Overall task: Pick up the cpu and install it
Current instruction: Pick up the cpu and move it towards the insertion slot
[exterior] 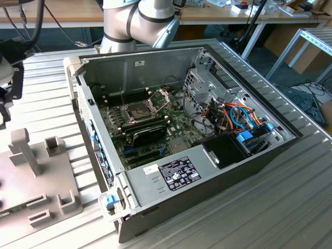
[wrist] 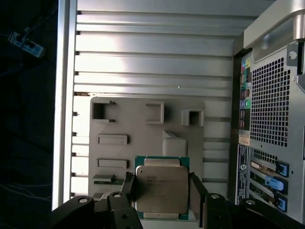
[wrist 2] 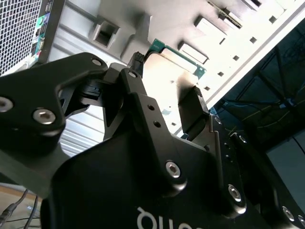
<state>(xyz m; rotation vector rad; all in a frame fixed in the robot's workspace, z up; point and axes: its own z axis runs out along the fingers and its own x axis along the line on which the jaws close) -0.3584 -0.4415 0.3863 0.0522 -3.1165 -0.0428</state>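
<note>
Pinching cpu (wrist: 162, 190) by two opposite edges, gripper (wrist: 160, 180) sits over grey fixture plate (wrist: 138, 124) near table (wrist: 157, 62) edge, beside computer case (exterior: 218, 187). We judge pickup under way; whether cpu is clear of plate, unclear. Socket (exterior: 139, 111) open, seemingly empty: install not yet done.

Below the end effector (wrist: 162, 180), which grips the cpu (wrist: 162, 188), lies a grey fixture plate (wrist: 138, 121) whose raised blocks (wrist: 155, 112) bar a low pass. Beside it rises the rear wall of the computer case (wrist: 271, 109). Beyond the plate the slatted tabletop (wrist: 157, 52) lies open. Inside the case, the uncovered socket (exterior: 139, 110) is hemmed by the raised retention frame (exterior: 160, 96) and black card (exterior: 148, 136).
</note>
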